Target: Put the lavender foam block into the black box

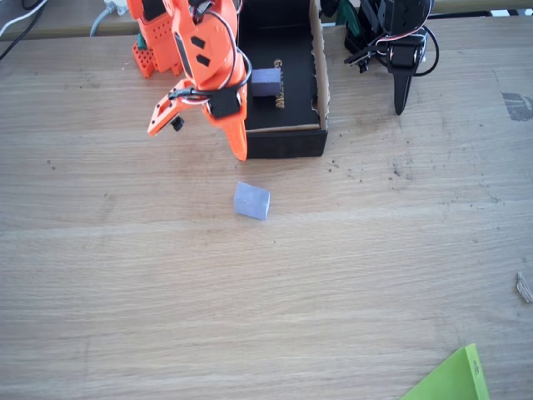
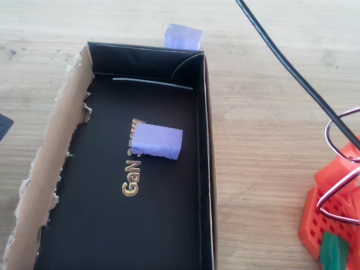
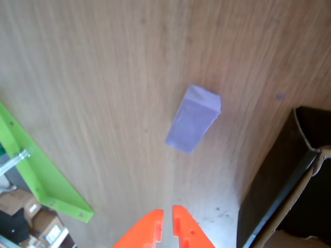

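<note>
Green, at the bottom right corner of the fixed view, a flat lime sheet lies nearest us, well apart from the orange gripper. We see the gripper hanging above the bench with its fingers nearly closed, holding nothing. Just below its fingertips the lavender foam block lies on the wood, apart from it. Right of the gripper sits the black box, with a darker lavender cube inside.

From overhead, we look down into the black box, whose left wall shows raw torn cardboard; the lavender cube rests on its floor beside gold lettering. The foam block lies outside, just beyond the far wall.

At the wrist, we see the orange fingertips close together at the bottom edge, with the foam block ahead of them on bare wood, untouched. The box wall stands to the right.
</note>
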